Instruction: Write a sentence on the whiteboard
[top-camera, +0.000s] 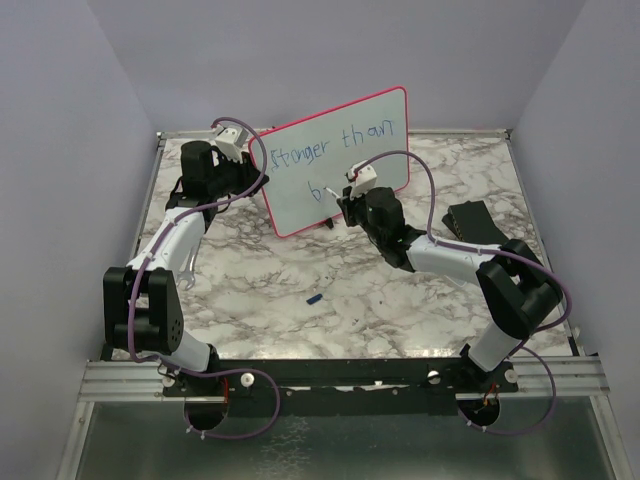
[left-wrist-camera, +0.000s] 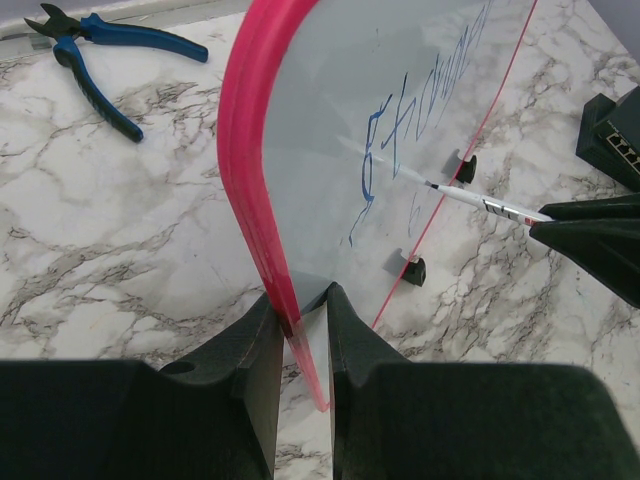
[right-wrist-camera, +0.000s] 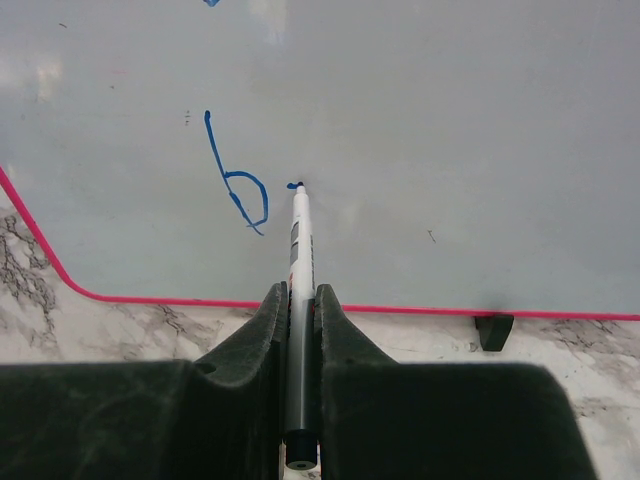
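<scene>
The left gripper (left-wrist-camera: 300, 310), stretched forward, had its fingers clamped on the whiteboard's (top-camera: 300, 205) left edge, the right gripper (right-wrist-camera: 300, 305) pinched a marker (right-wrist-camera: 299, 235) against the board below the sentence (top-camera: 340, 148), and pliers (left-wrist-camera: 95, 60) lay behind it.

Robot lab test cell: marble-print table (top-camera: 330, 290) boxed in by plain pale walls (top-camera: 60, 120) on 3 sides. Alu rail (top-camera: 120, 380) runs across bottom of top view w/ left arm (top-camera: 165, 250) & right arm (top-camera: 470, 265) bolted on. Blue pliers (left-wrist-camera: 150, 38) lie upper left of left wrist view.
</scene>
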